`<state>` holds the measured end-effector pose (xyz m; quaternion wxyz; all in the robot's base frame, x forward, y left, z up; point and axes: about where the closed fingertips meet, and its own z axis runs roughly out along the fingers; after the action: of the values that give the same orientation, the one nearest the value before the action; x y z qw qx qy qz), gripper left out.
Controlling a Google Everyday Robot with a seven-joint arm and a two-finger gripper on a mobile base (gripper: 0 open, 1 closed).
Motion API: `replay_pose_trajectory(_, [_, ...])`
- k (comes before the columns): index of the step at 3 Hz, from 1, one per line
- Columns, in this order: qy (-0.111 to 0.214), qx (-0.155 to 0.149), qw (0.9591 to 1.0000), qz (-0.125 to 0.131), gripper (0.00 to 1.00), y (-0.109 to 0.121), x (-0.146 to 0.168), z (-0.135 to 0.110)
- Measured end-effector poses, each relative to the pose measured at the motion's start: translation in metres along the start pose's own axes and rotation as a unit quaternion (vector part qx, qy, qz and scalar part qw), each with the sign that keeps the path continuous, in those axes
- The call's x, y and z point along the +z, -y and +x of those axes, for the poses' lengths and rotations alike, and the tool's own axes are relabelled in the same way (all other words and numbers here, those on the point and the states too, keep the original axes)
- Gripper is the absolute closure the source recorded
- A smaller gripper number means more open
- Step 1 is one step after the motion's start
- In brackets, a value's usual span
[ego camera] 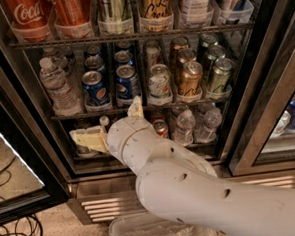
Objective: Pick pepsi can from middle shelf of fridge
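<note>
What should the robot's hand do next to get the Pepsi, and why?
Probably lift up a little. The hand sits just below the front edge of the middle shelf, while the front Pepsi can stands on that shelf, right above the hand. Rising to can height seems needed before it can reach in.

The pepsi can on the middle shelf is glossy blue painted metal with a bare silver top. The shelf is thin dark wire carrying clear plastic trays. The fridge has a matt black frame, glass doors and a brushed steel slatted base. The gripper, just below the shelf's front edge, has matt cream fingers, spread apart. The arm is smooth white plastic with a soft sheen.
</note>
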<state>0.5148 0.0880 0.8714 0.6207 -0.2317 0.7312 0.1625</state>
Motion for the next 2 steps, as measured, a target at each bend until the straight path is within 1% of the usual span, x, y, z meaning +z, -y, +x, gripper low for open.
replay_pose_trajectory(1, [0.030, 0.012, 0.9992, 0.024, 0.00, -0.0054, 0.0111, 0.0056])
replay_pose_trajectory(2, [0.033, 0.012, 0.9990, 0.028, 0.00, -0.0054, 0.0109, 0.0047])
